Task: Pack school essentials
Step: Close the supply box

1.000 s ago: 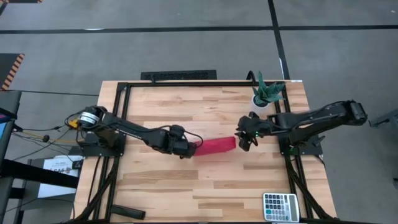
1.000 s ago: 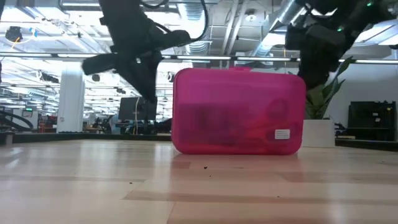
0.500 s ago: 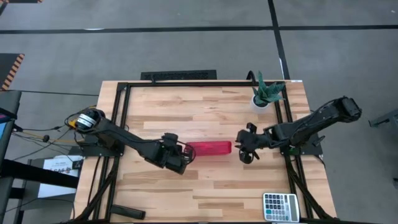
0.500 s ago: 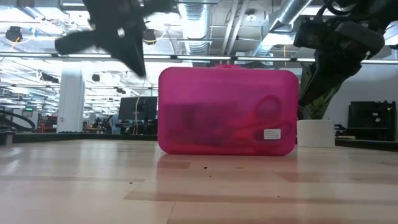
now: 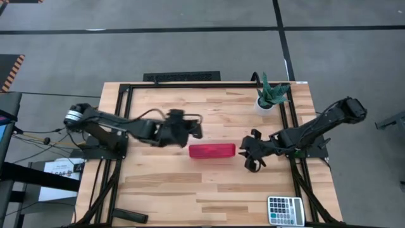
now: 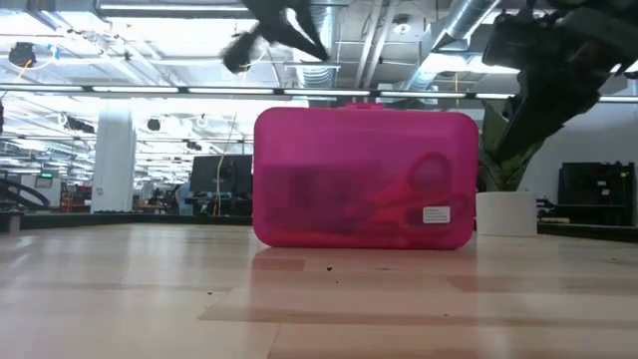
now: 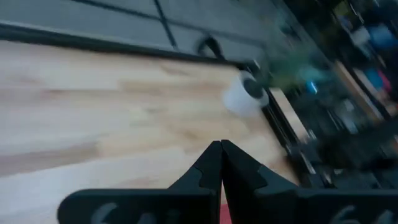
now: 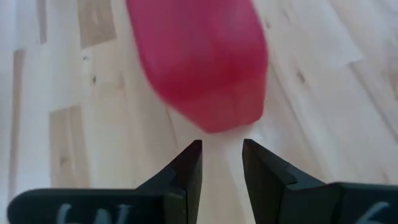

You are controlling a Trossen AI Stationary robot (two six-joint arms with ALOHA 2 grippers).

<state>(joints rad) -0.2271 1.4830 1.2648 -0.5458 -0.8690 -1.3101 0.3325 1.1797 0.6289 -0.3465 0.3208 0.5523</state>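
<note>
The pink case (image 5: 212, 151) stands shut on its long edge mid-table, scissors showing faintly inside, so packing looks finished. At its three o'clock the right gripper (image 5: 253, 158) waits part-open, empty; at ten o'clock the left gripper (image 5: 192, 127) hangs closed, holding nothing

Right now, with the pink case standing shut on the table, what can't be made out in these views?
- Pink case contents: low view, tinted wall shows only faint shapes, one scissor-like.
- Label on it: low view, text too small.
- Left gripper: low view, blurred and cut by the top edge.
- Calculator: high view, keys too small.
- Potted plant: left wrist view, blurred.
</note>
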